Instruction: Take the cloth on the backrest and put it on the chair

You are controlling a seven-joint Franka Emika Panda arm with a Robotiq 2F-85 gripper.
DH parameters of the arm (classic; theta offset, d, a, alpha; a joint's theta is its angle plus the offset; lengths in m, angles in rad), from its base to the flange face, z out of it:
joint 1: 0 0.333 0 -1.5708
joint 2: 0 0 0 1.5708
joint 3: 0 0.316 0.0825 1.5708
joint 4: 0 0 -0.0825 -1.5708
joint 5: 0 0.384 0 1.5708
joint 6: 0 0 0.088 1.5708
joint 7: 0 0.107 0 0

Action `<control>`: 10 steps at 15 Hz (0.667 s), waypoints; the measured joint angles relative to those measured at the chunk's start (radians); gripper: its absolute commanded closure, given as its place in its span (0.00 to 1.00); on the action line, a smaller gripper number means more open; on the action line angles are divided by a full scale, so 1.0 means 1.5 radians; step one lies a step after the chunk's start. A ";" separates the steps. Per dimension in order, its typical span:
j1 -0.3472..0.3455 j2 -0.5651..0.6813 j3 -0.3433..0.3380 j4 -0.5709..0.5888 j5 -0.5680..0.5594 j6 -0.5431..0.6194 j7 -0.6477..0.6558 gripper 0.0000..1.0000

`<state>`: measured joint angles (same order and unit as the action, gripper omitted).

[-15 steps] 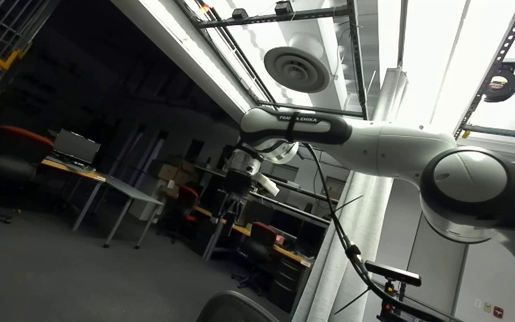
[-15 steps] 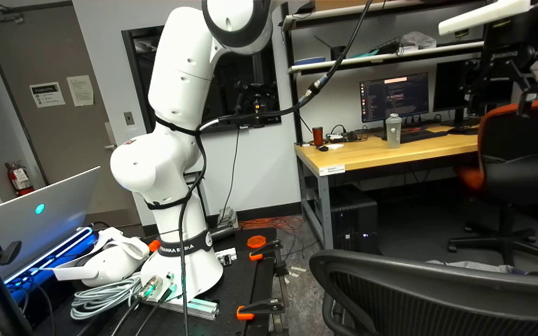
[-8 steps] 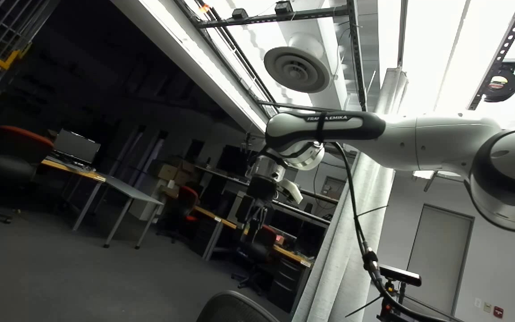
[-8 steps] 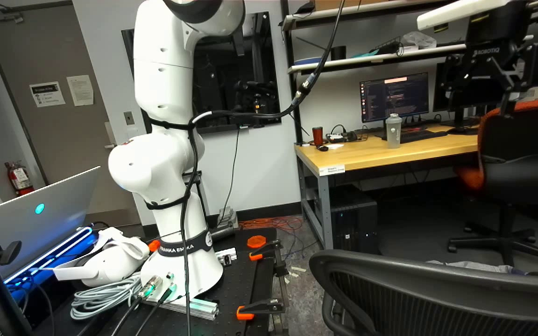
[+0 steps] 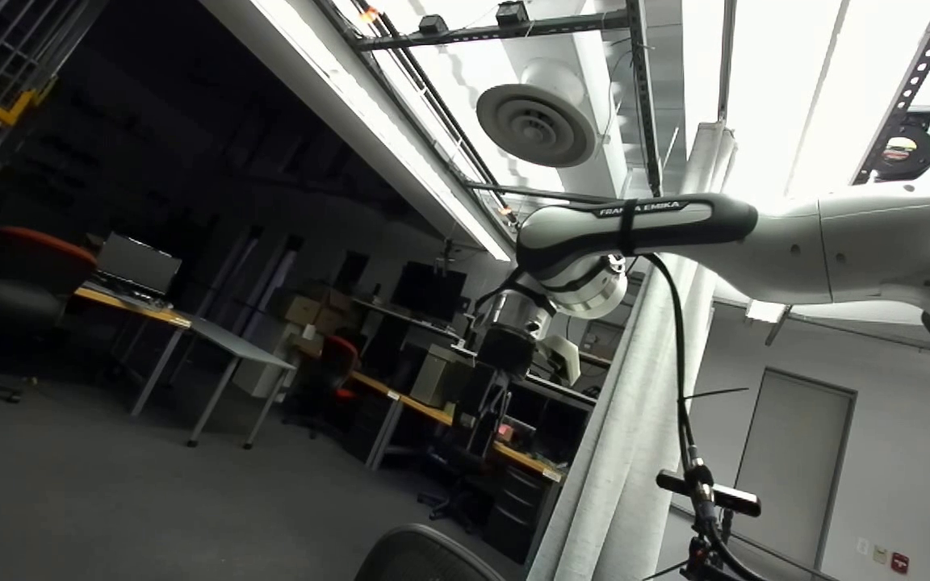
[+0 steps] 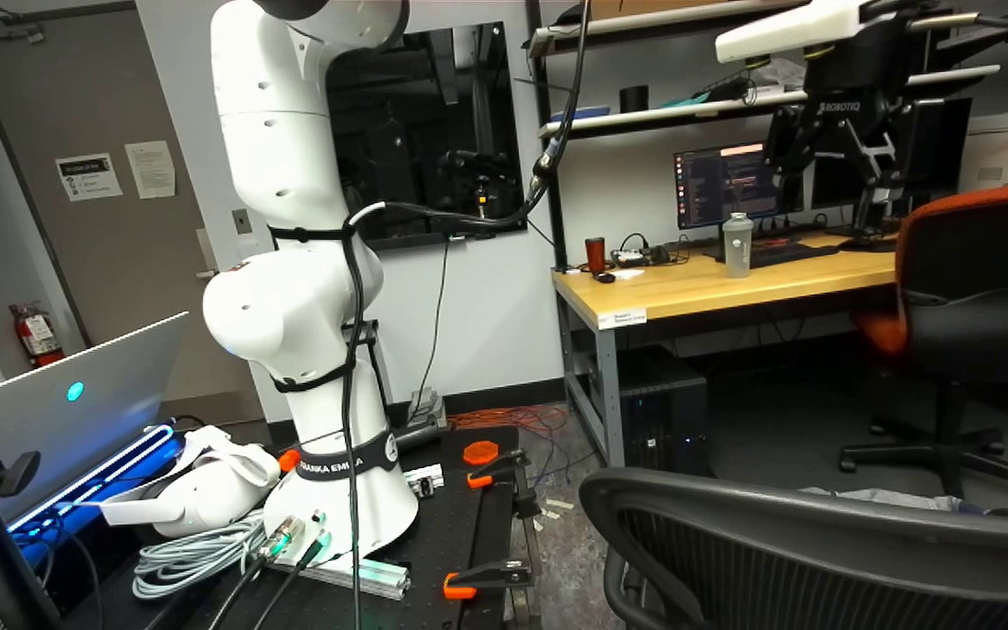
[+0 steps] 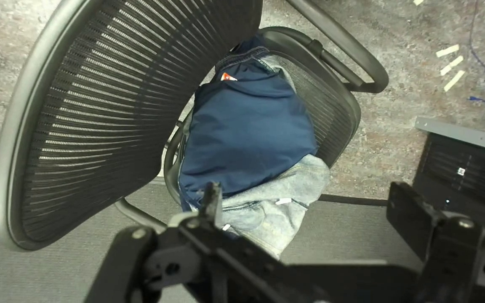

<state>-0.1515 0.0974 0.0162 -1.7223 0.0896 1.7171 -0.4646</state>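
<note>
Wrist view: navy cloth [image 7: 249, 130] on chair seat [image 7: 331, 105], 1 edge partly hidden behind backrest [image 7: 99, 109]; gripper [image 7: 305, 189] above, jaws spread wide, masking part of pale fabric [image 7: 278, 216]. Both exterior views: backrest cut off below.

The ceiling [image 5: 768, 89] glares white in an exterior view, while the floor [image 5: 158, 500] below lies dim and grey.

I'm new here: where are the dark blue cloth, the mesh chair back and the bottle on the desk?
Dark blue cloth [image 7: 249, 130]: wrist view, middle of its smooth top.
Mesh chair back [image 7: 107, 113]: wrist view, middle of the mesh.
Bottle [image 6: 738, 249]: an exterior view, its body.
</note>
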 measured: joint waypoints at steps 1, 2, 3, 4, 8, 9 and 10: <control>0.001 0.003 0.000 0.000 0.000 0.000 0.000 0.00; 0.002 0.004 0.000 0.000 0.000 0.000 0.000 0.00; 0.002 0.005 0.000 0.000 0.000 0.000 0.000 0.00; 0.002 0.006 -0.001 0.000 0.000 0.000 0.000 0.00; 0.002 0.006 -0.001 0.001 0.000 0.000 0.000 0.00; 0.002 0.006 -0.001 0.001 0.000 0.000 0.000 0.00; 0.002 0.006 -0.001 0.001 0.000 0.000 0.000 0.00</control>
<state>-0.1480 0.1057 0.0148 -1.7214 0.0896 1.7171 -0.4642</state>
